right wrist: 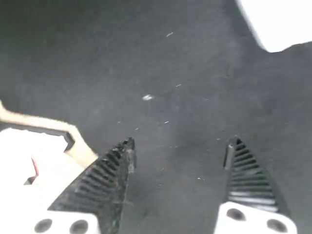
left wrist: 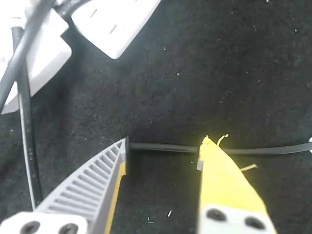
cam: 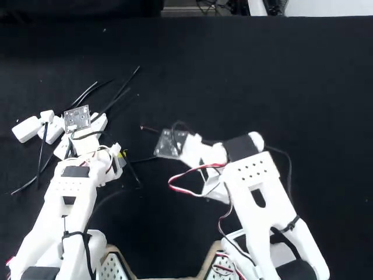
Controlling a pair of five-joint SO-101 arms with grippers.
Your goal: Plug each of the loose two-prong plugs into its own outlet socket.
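Note:
A cluster of white plugs and outlet sockets (cam: 52,127) with thin black cables lies at the left of the black table. In the left wrist view a white outlet socket (left wrist: 114,24) with two slots lies ahead of my left gripper (left wrist: 163,144). That gripper is open, one finger grey and one yellow, and a thin black cable (left wrist: 163,147) runs across between the tips. In the high view my left gripper (cam: 118,153) sits just right of the cluster. My right gripper (right wrist: 180,146) is open with black fingers over bare cloth, holding nothing.
The right arm (cam: 250,169) reaches toward the table's middle, trailing red and white wires (cam: 186,178). Loose black cables (cam: 111,96) fan out behind the cluster. A white shape (right wrist: 278,24) shows at the edge of the right wrist view. Black cloth (cam: 262,76) covers the table.

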